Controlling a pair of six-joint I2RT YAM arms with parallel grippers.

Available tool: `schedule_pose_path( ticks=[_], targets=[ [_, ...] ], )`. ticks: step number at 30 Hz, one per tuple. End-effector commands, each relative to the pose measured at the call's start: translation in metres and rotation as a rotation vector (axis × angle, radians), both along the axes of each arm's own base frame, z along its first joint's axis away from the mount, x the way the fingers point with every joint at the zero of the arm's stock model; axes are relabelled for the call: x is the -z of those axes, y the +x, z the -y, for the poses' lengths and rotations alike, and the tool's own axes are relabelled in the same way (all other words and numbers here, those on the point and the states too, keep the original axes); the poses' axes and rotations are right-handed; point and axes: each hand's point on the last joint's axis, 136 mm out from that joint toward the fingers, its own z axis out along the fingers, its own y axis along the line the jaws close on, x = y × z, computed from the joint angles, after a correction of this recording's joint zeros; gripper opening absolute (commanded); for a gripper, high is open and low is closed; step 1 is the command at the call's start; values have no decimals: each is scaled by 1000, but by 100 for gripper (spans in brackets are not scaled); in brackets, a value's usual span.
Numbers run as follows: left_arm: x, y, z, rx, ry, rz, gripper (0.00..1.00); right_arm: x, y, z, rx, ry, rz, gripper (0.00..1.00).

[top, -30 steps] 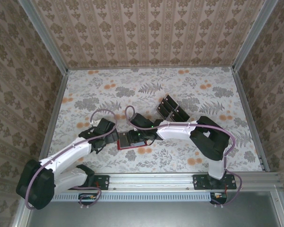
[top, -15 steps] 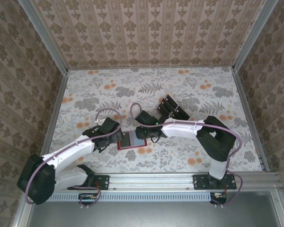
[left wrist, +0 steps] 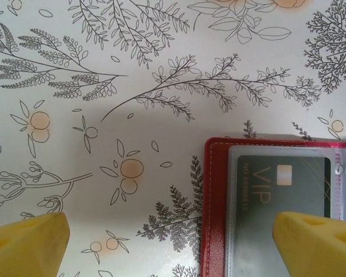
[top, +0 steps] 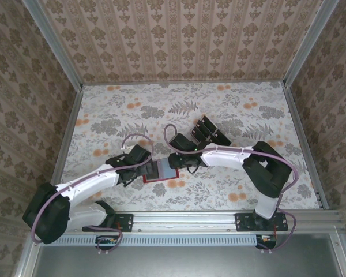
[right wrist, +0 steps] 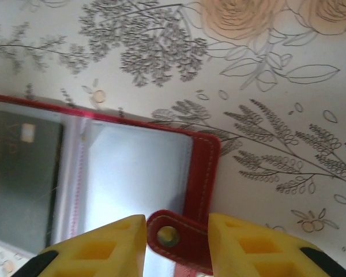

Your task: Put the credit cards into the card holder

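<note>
The red card holder [top: 151, 178] lies open on the table between both grippers. Its left clear sleeve holds one dark credit card [left wrist: 277, 190] marked VIP, also seen in the right wrist view [right wrist: 29, 173]. The right sleeve [right wrist: 135, 173] looks empty. My right gripper [right wrist: 176, 236] is part open at the snap tab [right wrist: 187, 245] at the holder's right edge [right wrist: 205, 167]. My left gripper [left wrist: 172, 239] is open and straddles the holder's left edge [left wrist: 214, 202]; one finger [left wrist: 29, 242] is over bare table, the other over the card. More black credit cards [top: 206, 130] stand behind the right arm.
The black cards sit upright in a slotted tray [top: 218, 137] at mid-table, just beyond the right arm's wrist [top: 180, 144]. Metal rails and patterned walls close in the floral table [top: 115, 109] on three sides.
The right arm has drawn back to the right, uncovering the card holder, which now lies open. The left gripper has slid right up to the holder's left edge.
</note>
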Motion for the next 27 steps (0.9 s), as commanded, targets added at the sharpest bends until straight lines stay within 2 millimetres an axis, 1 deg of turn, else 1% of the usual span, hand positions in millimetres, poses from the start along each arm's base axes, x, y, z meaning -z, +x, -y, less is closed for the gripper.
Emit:
schedule_pose_path(
  ticks=[1,5,9,13,16,19,22,27],
  targets=[
    [-5,4,4,-20,-18,18,100,-26,-11,-16,-44,55,25,36],
    [-3,4,3,-26,-15,19,100,-25,-17,-26,-66,48,23,37],
    [-2,2,-2,-42,-3,19,100,-13,-21,-39,-93,33,4,38],
    [-4,0,-6,-53,1,25,100,-6,-24,-51,-116,25,-2,38],
    [-5,-1,-9,-62,3,32,100,2,-26,-56,-125,10,-14,38],
    [-7,-2,-11,-68,2,40,100,12,-27,-54,-123,-27,-14,38],
    [-7,-2,-11,-68,4,38,100,18,-24,-46,-109,-85,9,38],
    [-7,-1,-11,-66,4,39,100,18,-12,-23,-58,-196,91,39]
  ],
)
